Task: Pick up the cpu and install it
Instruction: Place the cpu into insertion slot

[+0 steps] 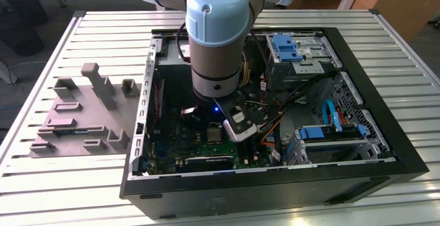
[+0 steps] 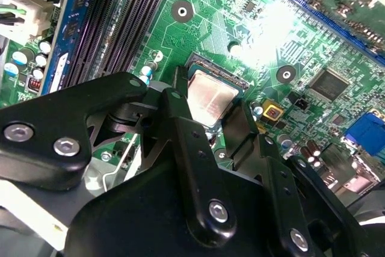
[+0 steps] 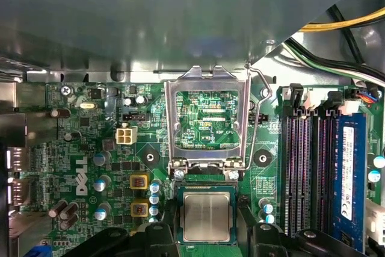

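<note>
- CPU: silvery square with thin green rim, lying flat in the socket on the motherboard, between the two black fingers in both wrist views.
- Gripper: lowered inside the PC case, jaws spread either side of the chip; contact with its edges cannot be told.
- Socket load frame: hinged up, standing open just beside the chip.
- Memory slots: dark, near the socket.
- Grey fixture tray: on the slatted table, at the exterior view's left of the case.
</note>
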Controlling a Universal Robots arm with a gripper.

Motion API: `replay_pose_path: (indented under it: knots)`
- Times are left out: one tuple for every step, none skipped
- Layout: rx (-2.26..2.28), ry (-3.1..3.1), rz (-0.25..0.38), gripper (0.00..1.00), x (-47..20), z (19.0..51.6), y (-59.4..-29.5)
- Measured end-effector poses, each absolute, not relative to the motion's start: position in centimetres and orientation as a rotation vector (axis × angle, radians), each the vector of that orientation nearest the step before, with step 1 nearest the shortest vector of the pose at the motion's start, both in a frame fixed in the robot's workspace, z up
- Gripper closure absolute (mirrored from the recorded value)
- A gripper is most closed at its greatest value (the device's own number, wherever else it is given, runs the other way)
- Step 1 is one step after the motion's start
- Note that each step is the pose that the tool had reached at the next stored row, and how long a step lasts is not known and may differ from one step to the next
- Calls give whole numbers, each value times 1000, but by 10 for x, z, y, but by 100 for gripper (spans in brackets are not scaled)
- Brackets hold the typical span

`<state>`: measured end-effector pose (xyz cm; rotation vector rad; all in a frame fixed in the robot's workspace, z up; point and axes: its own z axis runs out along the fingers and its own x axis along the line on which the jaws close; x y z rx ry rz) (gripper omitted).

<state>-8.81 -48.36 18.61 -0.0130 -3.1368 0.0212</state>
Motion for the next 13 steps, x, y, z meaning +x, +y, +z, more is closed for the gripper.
replay_pose_path:
  knots:
    - [-13, -3137, 21, 53, -88, 186, -483]
    - [-13, -3137, 21, 53, -88, 186, -483]
    - [-13, -3137, 21, 53, -88, 186, -483]
    - [-13, -3137, 22, 53, -88, 186, -483]
    - [-13, -3137, 22, 53, -88, 186, -483]
    - [-13, -3137, 23, 53, -88, 186, -483]
    - [-13, -3137, 23, 53, -88, 186, -483]
    - [-13, -3137, 23, 53, -88, 186, -483]
    - [-13, -3137, 24, 52, -88, 186, -483]
    - [-13, -3138, 23, 52, -88, 185, -483]
    - [-13, -3138, 24, 46, -88, 185, -483]
    - [-13, -3137, 24, 46, -88, 185, -483]
    - [-13, -3137, 25, 46, -88, 186, -483]
